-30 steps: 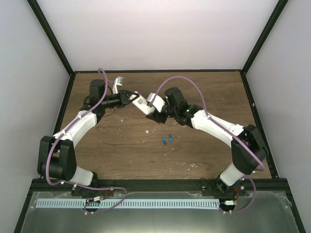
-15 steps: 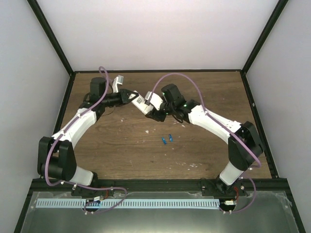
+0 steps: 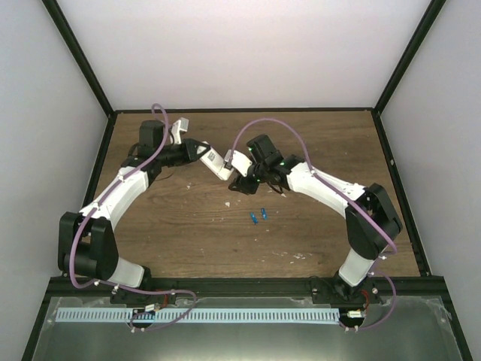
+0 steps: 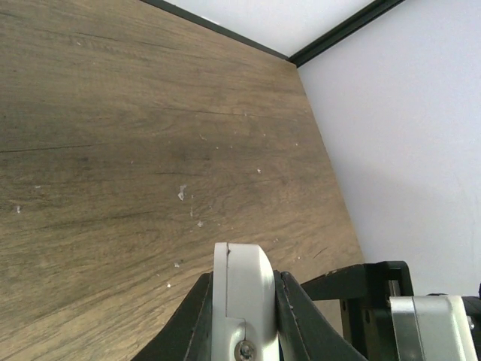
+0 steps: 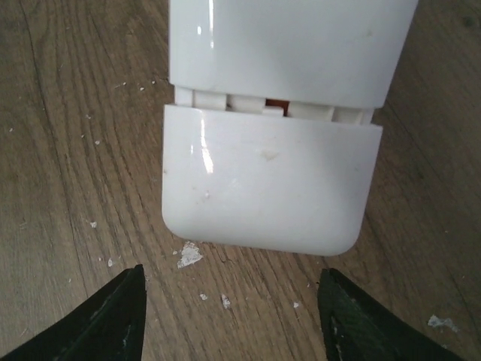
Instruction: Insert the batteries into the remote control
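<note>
My left gripper (image 3: 197, 151) is shut on the white remote control (image 3: 216, 160) and holds it above the table, pointing toward the right arm. In the left wrist view the remote control's edge (image 4: 242, 286) is pinched between the dark fingers of the left gripper (image 4: 240, 308). The right wrist view shows the remote control's smooth back (image 5: 293, 45) and its square cover panel (image 5: 270, 180), with a narrow gap between them. My right gripper (image 5: 231, 304) is open just short of the panel's end, touching nothing. Two blue batteries (image 3: 258, 216) lie on the table below.
The wooden table (image 3: 188, 226) carries small white specks (image 5: 188, 256). Black frame rails and white walls (image 3: 421, 150) close it in on three sides. Both arms meet above the table's back middle, and the right arm (image 4: 391, 301) shows at the left wrist view's lower right.
The right gripper has moved down a little and its jaws have narrowed a little. The left gripper and remote have stayed in about the same place.
</note>
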Controlling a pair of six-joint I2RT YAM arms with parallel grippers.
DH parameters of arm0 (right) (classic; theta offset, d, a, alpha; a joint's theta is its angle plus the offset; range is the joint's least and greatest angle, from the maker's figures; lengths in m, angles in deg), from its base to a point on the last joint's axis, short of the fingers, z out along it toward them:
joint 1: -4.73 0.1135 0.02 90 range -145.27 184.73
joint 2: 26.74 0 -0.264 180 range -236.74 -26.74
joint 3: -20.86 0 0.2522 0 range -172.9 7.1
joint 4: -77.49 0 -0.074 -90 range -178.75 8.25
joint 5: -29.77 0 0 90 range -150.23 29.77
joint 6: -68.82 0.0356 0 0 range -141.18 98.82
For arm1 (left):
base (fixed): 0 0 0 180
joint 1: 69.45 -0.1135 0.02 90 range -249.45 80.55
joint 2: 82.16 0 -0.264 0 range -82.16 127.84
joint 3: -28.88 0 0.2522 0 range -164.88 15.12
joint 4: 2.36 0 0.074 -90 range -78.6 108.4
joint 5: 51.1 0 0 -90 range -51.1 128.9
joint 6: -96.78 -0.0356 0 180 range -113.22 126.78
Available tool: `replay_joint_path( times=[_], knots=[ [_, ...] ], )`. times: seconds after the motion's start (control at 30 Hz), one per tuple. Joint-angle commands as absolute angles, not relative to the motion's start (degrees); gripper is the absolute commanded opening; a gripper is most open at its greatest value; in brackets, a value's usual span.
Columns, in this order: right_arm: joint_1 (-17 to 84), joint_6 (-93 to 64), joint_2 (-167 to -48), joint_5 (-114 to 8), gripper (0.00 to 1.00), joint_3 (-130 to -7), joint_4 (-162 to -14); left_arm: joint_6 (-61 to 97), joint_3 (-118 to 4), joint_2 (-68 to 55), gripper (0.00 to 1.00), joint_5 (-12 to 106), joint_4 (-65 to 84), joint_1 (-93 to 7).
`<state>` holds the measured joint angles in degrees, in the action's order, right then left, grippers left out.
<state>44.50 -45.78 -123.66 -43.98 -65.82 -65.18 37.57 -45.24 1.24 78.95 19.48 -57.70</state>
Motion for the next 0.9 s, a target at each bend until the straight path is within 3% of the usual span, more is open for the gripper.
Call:
replay_joint_path(
  times=[0.0, 0.13, 0.23, 0.87],
  knots=[
    [44.37, -45.33, -123.05, -45.36, 0.57, -64.86, -66.67, 36.49, -47.02, 0.59, 0.0, 79.37, 18.81, -57.91],
    [44.36, -44.83, -122.22, -45.83, 0.73, -64.38, -68.65, 36.51, -46.96, 0.77, 0.0, 80.24, 18.45, -57.88],
    [44.36, -44.91, -122.54, -45.9, 0.8, -64.99, -69.27, 36.34, -46.86, 0.9, 0.0, 81.01, 18.26, -57.86],
    [44.39, -46.13, -126.61, -42.94, 0.82, -71.11, -68.49, 36.72, -46.0, 1.09, 0.0, 82.05, 17.44, -57.91]
  ],
)
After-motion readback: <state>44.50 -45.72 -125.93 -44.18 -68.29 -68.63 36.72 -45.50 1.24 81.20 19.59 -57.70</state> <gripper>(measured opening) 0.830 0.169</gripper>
